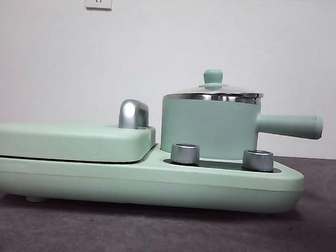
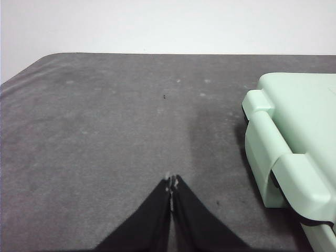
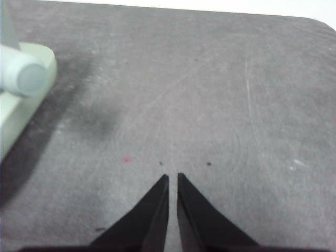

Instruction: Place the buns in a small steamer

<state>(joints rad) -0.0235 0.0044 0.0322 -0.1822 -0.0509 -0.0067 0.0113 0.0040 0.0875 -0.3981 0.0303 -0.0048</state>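
Wrist views, left tool [image 2: 171,184] closed, right tool [image 3: 172,177] near-closed, over table [image 3: 220,94]

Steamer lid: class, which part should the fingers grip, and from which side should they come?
Grip the green knob at the centre of the glass lid, coming from straight above. It stands up as the only raised, narrow part; the lid sits flat and level on the small steamer, so lifting straight up probably suits.

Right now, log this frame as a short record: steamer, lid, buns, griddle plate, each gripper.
steamer: mint-green pot on the base, handle pointing sideways
lid: glass lid on the pot
buns: none visible in any view
griddle plate: lidded plate beside the pot
left gripper: jaws shut, holding nothing, over the table
right gripper: jaws nearly closed, holding nothing
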